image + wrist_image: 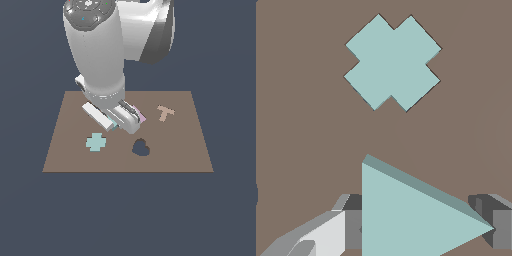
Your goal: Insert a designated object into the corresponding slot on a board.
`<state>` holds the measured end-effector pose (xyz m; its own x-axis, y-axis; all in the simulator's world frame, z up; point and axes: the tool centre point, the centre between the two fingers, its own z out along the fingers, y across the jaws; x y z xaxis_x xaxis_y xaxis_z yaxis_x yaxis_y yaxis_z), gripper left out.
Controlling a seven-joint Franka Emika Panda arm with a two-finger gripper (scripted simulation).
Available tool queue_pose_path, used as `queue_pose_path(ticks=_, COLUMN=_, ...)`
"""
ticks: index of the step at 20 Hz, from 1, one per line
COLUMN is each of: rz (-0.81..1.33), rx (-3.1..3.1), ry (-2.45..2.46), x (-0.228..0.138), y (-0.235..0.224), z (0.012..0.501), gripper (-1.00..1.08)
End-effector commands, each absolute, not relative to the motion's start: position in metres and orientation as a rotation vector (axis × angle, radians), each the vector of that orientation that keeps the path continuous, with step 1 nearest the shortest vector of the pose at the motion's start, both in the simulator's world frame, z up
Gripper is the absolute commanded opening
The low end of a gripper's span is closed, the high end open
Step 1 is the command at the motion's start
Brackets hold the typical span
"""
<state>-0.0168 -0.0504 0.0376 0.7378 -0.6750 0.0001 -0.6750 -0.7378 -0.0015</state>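
Arm: I see one white arm, bent low over the middle of the board.
Gripper: one gripper, its two fingers on opposite sides of the triangle block; from my wrist view they clasp it, one finger at the flat edge and the other at the point.
Triangle block: one, pale teal, held between the fingers. In the exterior view I catch only a teal sliver of it under the gripper.
Teal cross: one, lying flat on the board near the gripper, toward the exterior view's left; I see it in the wrist view too, apart from the triangle.
T piece: one tan T shape, toward the exterior view's right.
Pink piece: one, mostly hidden behind the gripper.
Holes: I count one dark heart-shaped hole. I cannot find the triangular slot in either view.
Board: one, brown, flat.
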Motion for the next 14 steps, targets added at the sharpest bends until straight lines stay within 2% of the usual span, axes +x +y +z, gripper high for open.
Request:
queue_pose_path(ticks=1, rz=-0.002, rx=-2.891, ry=1.223, x=-0.033, y=-0.075, z=0.039, gripper=-1.0)
queue_pose_path(ticks=7, rz=-0.001, rx=-2.828, ry=1.362, x=-0.062, y=-0.114, z=0.04, gripper=-1.0)
queue_pose_path(ticks=14, rz=-0.001, rx=-2.797, ry=1.426, x=-0.077, y=-0.131, z=0.041, gripper=-1.0)
